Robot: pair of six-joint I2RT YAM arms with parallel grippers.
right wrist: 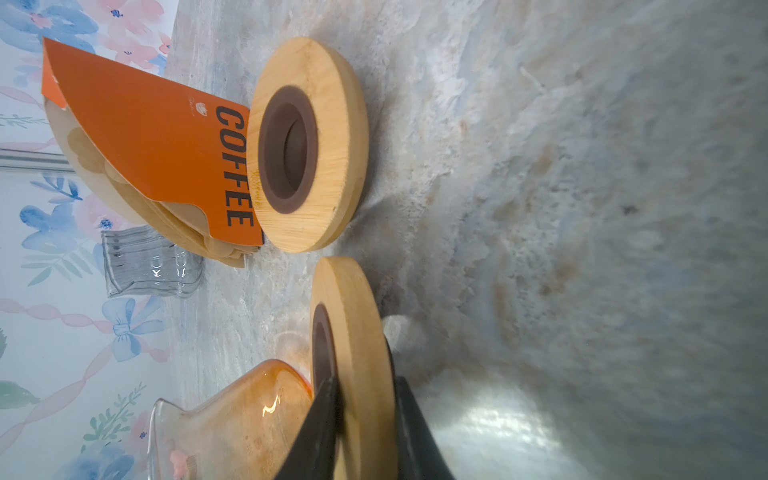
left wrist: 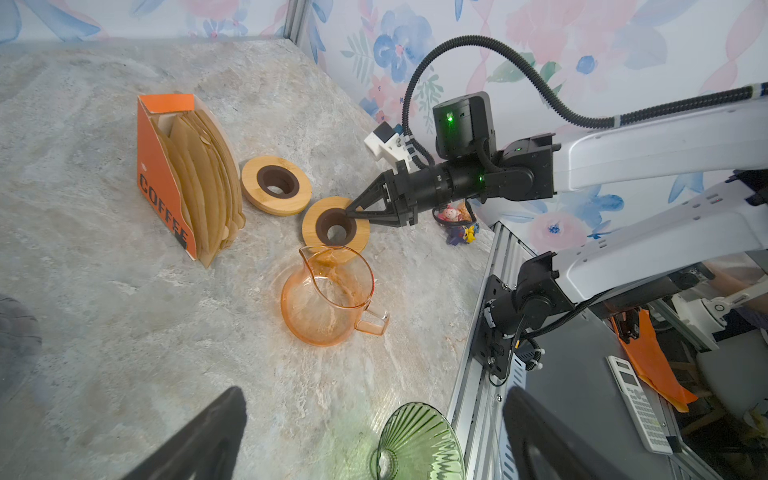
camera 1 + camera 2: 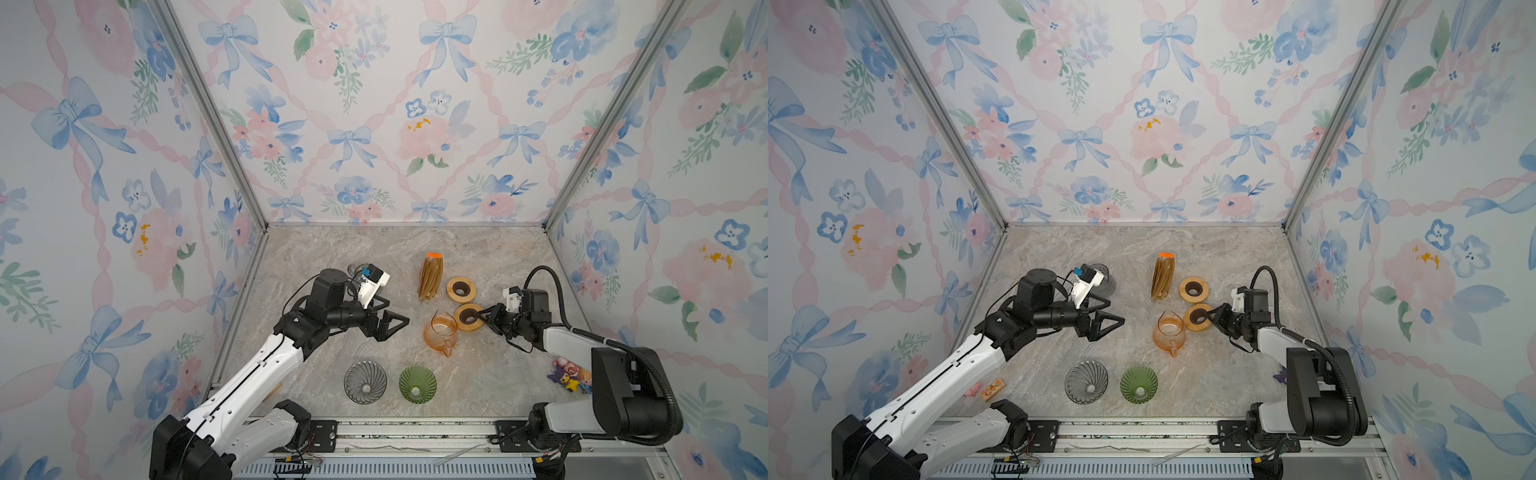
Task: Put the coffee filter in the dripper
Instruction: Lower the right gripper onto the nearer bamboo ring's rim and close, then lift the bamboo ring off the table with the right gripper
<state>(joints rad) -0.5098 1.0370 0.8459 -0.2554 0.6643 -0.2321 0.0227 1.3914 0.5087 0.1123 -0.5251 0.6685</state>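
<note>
So far, top views: coffee filters (image 3: 430,276) stand in their orange box (image 3: 434,254) at 12 o'clock from orange carafe (image 3: 440,332); green dripper (image 3: 417,383) and grey dripper (image 3: 365,381), at 6 o'clock by front rail (image 3: 415,428), are empty; nothing placed yet.
Left wrist: left gripper (image 2: 374,392) spread wide, empty; bare marble (image 2: 104,291) toward the box.
Right wrist: right gripper (image 1: 365,382) pinches nearer wooden ring (image 1: 357,324); carafe just beside, little room.
</note>
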